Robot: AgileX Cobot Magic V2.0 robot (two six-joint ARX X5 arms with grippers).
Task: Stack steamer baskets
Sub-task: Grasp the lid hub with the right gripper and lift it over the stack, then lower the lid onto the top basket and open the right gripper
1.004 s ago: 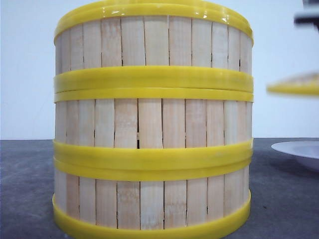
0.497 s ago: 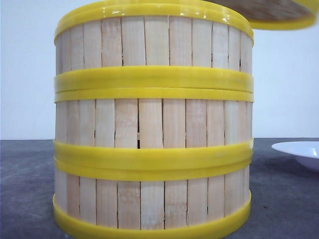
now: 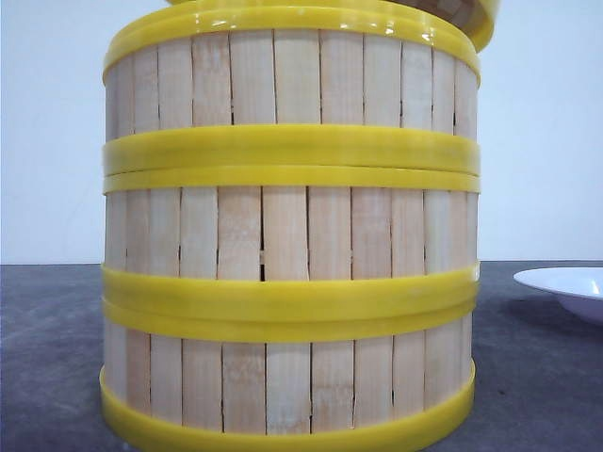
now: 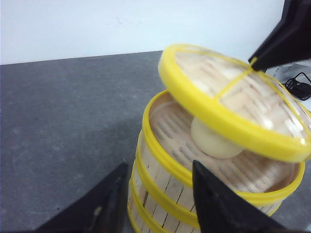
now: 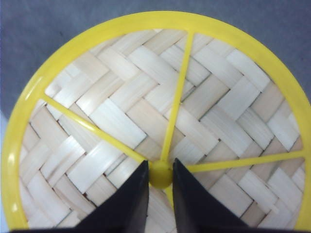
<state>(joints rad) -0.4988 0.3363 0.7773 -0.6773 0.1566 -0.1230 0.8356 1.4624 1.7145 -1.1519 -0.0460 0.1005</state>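
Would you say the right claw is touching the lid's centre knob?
Touching: the right wrist view shows the right claw fingers pressed against both sides of the yellow knob on the woven lid.

Steamer baskets [image 3: 287,235]: pale matt bamboo slats are showing a fine grain between thick, glossy yellow plastic-looking bands. Lid [image 5: 160,121], held in the right gripper [image 5: 160,194]: flat woven bamboo strips are lying within a smooth yellow rim and spokes. Gripper fingers [image 5: 129,204]: matt black. Plate [image 3: 565,287]: smooth, glossy white. Worktop [image 4: 63,126]: dark grey, matt, finely speckled. Bun [image 4: 214,141] beneath the lid: smooth, pale.
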